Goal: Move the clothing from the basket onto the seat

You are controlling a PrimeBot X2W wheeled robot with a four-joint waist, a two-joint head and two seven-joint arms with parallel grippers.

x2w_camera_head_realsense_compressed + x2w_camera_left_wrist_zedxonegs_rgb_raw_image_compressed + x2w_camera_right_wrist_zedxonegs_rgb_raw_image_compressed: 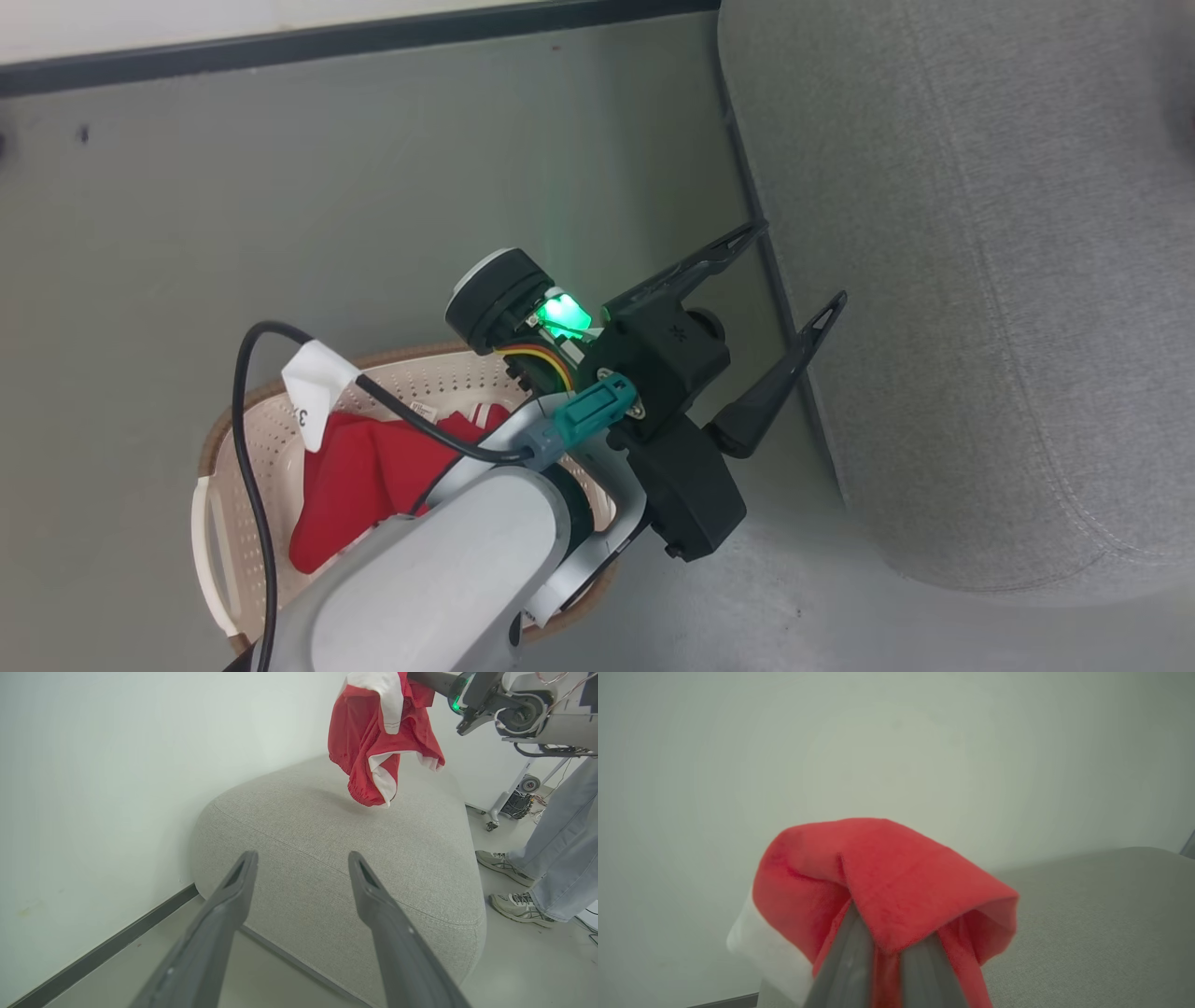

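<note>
While right fingers (845, 961) clamp a red garment (373, 742) above the seat (327, 849), left fingers (224, 905) gape beside it.

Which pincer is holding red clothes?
The right pincer, shut on red clothes hanging over the seat. The left pincer is open and empty.

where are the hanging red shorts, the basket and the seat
red shorts (350, 742): left wrist view, red mesh panel
basket (448, 381): head view, perforated inner wall
seat (980, 280): head view, cushion top
</note>
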